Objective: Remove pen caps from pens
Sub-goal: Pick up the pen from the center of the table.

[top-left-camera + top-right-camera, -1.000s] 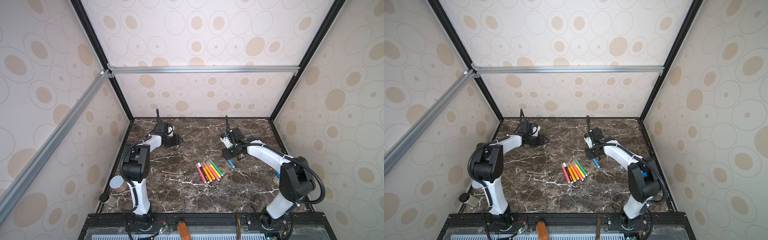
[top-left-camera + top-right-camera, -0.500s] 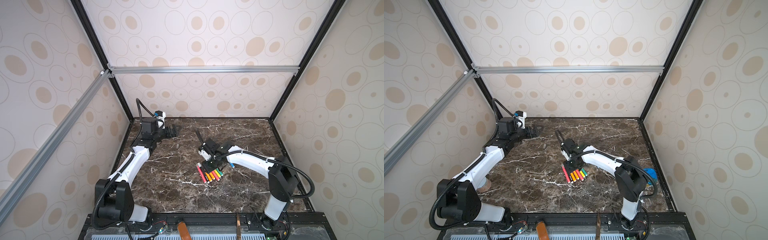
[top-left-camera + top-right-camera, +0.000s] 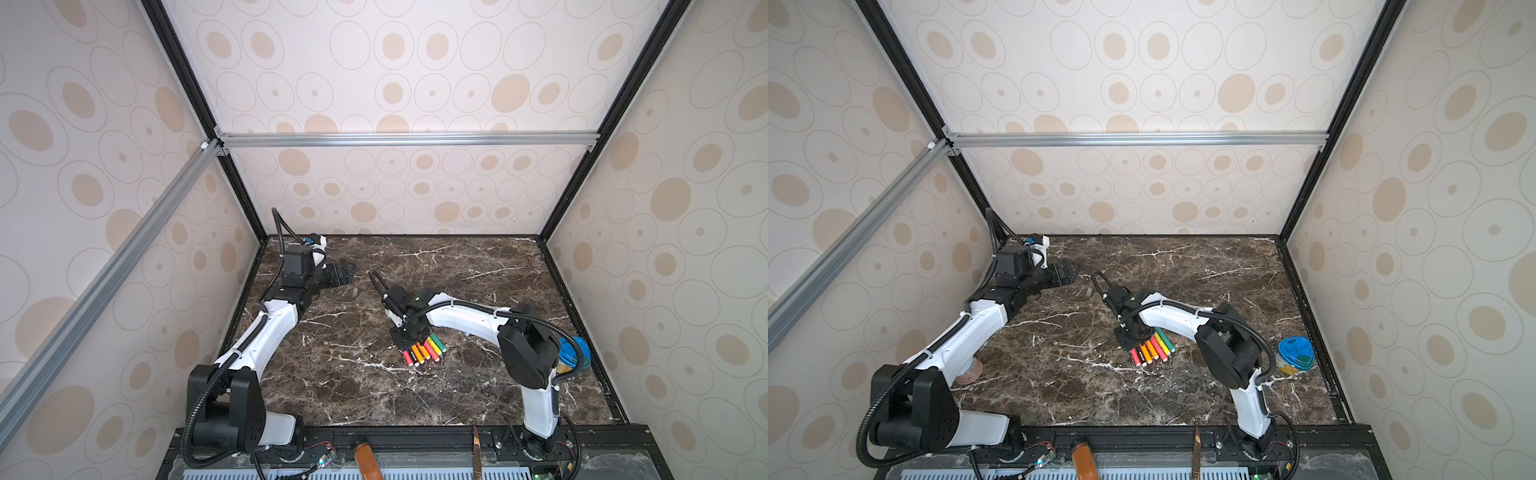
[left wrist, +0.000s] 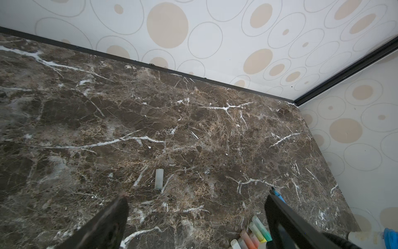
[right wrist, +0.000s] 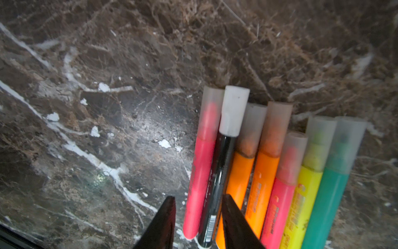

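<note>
Leaves cap (image 4: 159, 179) loose ahead of wide-open left gripper (image 4: 196, 197), swings right gripper (image 5: 198, 197) onto pens (image 5: 265, 172), narrow but unclamped astride red pen (image 5: 202, 161) and black pen (image 5: 217, 183): next uncapping.

Table (image 3: 457, 266), seen from its front edge. The pens (image 3: 426, 352) lie side by side, touching, in a slanted row near centre, slightly to the rt. The rt gripper (image 3: 409, 338) sits over the row's far ends, w/ its jaws either side of the two leftmost pens. A cap (image 3: 354, 292) lies alone behind and left of the row, just off the tips of the L gripper (image 3: 345, 273), towards the far-left corner. A tub (image 3: 1296, 353) stands by the rt edge, well apart from the pens.
</note>
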`<state>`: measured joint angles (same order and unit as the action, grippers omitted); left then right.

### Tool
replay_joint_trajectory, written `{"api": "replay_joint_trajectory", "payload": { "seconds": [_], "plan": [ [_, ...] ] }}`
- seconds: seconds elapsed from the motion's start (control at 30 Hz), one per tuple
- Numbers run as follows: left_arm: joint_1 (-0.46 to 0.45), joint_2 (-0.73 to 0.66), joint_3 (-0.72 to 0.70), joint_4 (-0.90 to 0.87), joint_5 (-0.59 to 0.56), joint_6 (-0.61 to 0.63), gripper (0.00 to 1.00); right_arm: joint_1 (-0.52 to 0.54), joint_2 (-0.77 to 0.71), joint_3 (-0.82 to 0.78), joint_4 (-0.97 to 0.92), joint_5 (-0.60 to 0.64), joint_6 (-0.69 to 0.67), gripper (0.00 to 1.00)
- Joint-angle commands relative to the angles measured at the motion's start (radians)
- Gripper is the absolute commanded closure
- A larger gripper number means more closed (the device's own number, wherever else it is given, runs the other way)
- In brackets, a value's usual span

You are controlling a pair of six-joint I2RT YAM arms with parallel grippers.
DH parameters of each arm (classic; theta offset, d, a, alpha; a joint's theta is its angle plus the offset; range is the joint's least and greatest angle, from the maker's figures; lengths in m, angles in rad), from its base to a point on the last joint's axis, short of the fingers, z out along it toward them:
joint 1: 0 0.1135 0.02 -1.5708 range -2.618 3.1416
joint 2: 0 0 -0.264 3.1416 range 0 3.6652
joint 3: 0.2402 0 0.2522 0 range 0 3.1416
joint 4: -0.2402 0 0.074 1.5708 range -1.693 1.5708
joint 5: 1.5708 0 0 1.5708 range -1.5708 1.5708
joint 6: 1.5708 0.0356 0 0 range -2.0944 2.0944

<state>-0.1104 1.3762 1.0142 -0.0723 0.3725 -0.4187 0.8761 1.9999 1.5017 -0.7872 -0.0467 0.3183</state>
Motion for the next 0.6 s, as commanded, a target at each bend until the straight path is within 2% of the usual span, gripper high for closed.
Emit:
{"api": "replay_joint_trajectory", "payload": {
  "seconds": [0.0, 0.57],
  "plan": [
    [0.014, -0.022, 0.011, -0.013, -0.018, 0.014, 0.0, 0.018, 0.028, 0.021, -0.031, 0.015, 0.02, 0.63],
    [0.029, -0.021, 0.005, -0.006, 0.004, 0.011, 0.0, 0.038, 0.117, 0.028, -0.021, 0.024, 0.033, 0.74]
  ]
}}
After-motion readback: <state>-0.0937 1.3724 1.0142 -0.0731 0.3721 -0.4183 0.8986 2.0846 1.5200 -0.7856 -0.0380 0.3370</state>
